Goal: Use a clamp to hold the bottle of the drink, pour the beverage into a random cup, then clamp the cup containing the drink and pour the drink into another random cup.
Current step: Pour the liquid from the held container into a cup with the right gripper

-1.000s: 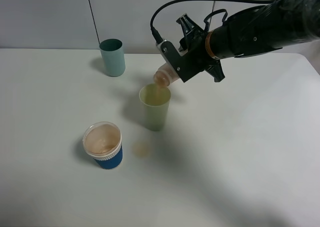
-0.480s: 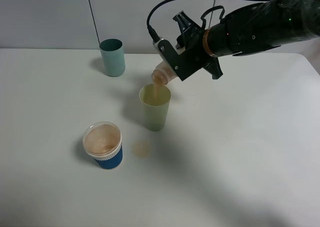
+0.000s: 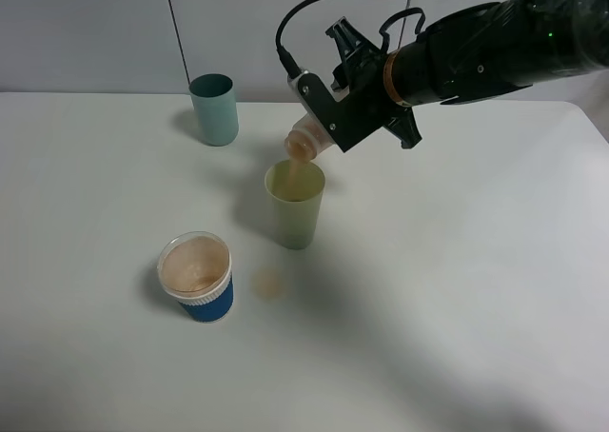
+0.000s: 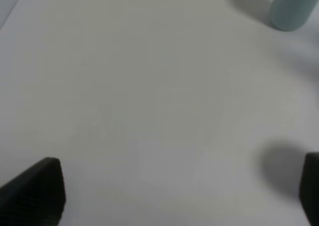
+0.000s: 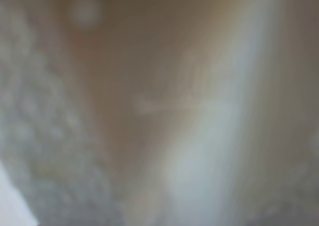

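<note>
My right clamp (image 3: 324, 126) is shut on the bottle (image 3: 304, 144), which is tilted steeply with its mouth down over the pale yellow-green cup (image 3: 296, 215). A thin stream of pinkish-brown beverage (image 3: 299, 171) falls from the mouth into that cup. In the right wrist view the bottle (image 5: 159, 106) fills the picture as a blur of brown liquid and translucent plastic. The left gripper (image 4: 174, 196) is open, with only its black fingertips (image 4: 40, 188) showing over bare table. The left arm does not show in the exterior view.
A teal cylindrical cup (image 3: 214, 109) stands at the back left, also in the left wrist view (image 4: 294, 7). A blue cup with a white rim (image 3: 197, 278) holds brown liquid at the front left. A small brown spill (image 3: 269, 283) lies beside it on the white table (image 3: 457, 289).
The right arm has shifted slightly up and to the left with the bottle, tipping it a little more. The stream keeps falling into the pale cup. The other cups have not moved.
</note>
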Robot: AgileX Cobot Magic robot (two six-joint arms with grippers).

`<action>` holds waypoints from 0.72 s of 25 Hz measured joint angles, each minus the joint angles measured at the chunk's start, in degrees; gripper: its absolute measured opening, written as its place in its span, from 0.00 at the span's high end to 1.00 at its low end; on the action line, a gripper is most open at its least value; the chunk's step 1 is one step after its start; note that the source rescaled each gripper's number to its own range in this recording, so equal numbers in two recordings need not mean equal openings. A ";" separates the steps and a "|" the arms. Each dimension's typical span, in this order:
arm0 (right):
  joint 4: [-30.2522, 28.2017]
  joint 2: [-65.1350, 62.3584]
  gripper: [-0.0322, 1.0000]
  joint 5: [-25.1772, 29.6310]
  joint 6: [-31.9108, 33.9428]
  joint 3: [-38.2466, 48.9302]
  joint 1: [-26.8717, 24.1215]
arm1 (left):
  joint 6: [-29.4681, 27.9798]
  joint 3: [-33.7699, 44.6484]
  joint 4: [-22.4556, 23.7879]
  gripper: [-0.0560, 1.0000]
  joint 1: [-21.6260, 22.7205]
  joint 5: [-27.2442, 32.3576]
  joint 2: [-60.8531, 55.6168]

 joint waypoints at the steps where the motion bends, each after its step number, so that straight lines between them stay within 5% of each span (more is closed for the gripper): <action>1: -0.07 0.00 0.96 0.00 0.00 0.00 0.00 | 0.00 0.00 0.00 0.04 0.00 0.00 0.00; 18: -2.77 -0.04 0.96 0.55 0.00 0.00 0.00 | 0.00 0.00 0.00 0.04 0.00 0.00 0.00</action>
